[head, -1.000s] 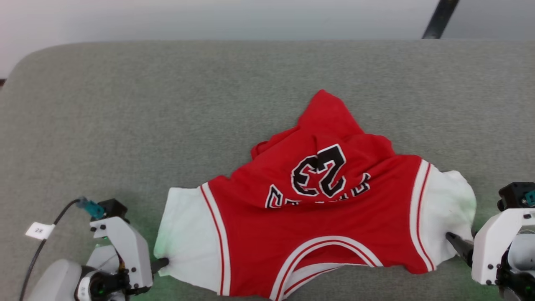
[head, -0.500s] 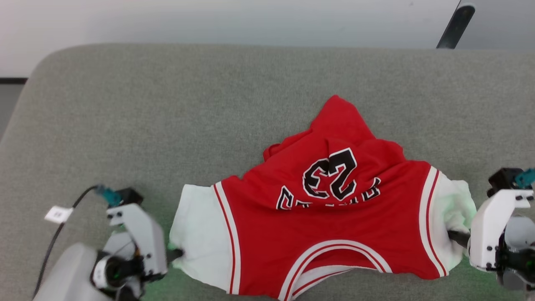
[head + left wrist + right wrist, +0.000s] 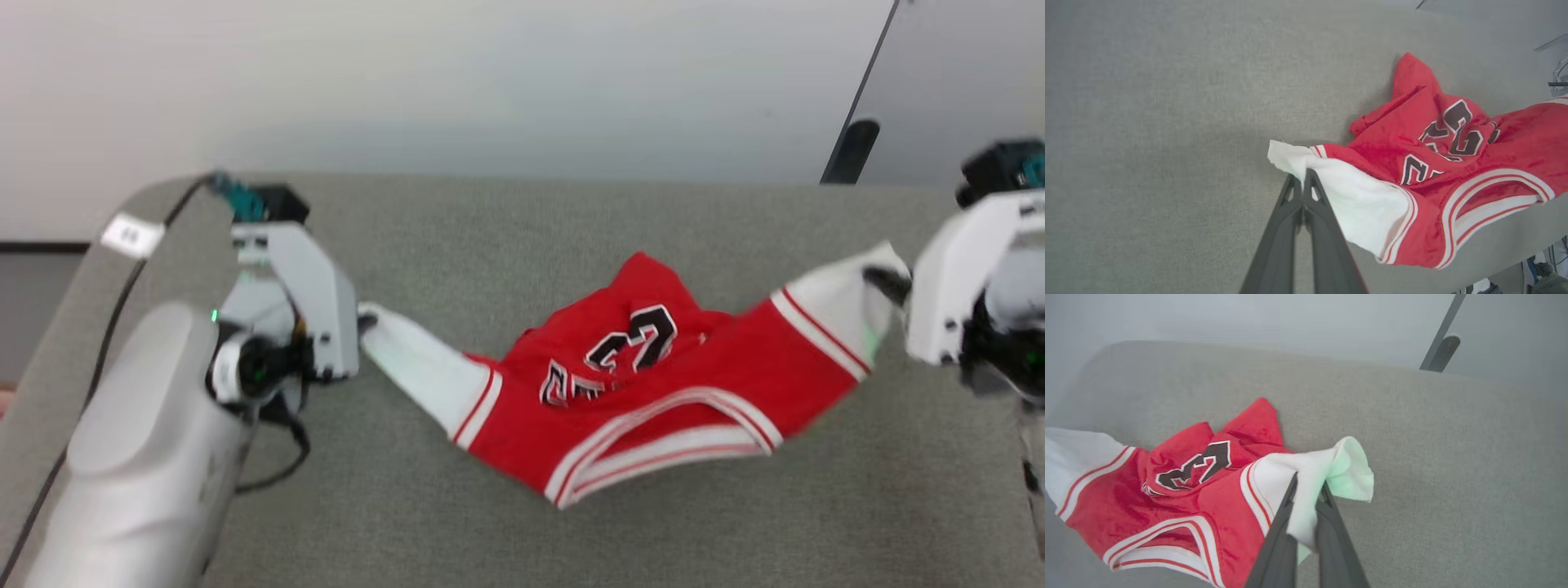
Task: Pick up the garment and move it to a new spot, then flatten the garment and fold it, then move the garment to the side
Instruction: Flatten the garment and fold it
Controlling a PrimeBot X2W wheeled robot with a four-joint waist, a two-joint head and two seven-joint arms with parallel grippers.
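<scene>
The garment (image 3: 653, 384), a red jersey with white sleeves and a black number 23, hangs stretched between my two arms above the grey surface, its lower body still crumpled on the surface. My left gripper (image 3: 365, 320) is shut on the tip of one white sleeve (image 3: 1331, 183). On the opposite side my right gripper (image 3: 886, 282) is shut on the other white sleeve (image 3: 1310, 469). In the left wrist view the dark fingers (image 3: 1306, 196) pinch the sleeve edge; in the right wrist view white cloth bunches between the fingers (image 3: 1290, 498).
The grey fabric-covered surface (image 3: 531, 229) spreads wide behind and in front of the jersey, with a rounded far-left corner. A pale wall lies beyond its far edge, and a dark slanted pole (image 3: 849, 147) stands at the far right.
Both grippers have risen with the white sleeves pinched, lifting the jersey's shoulders off the surface and pulling it taut. The head view has tilted up, showing more wall.
</scene>
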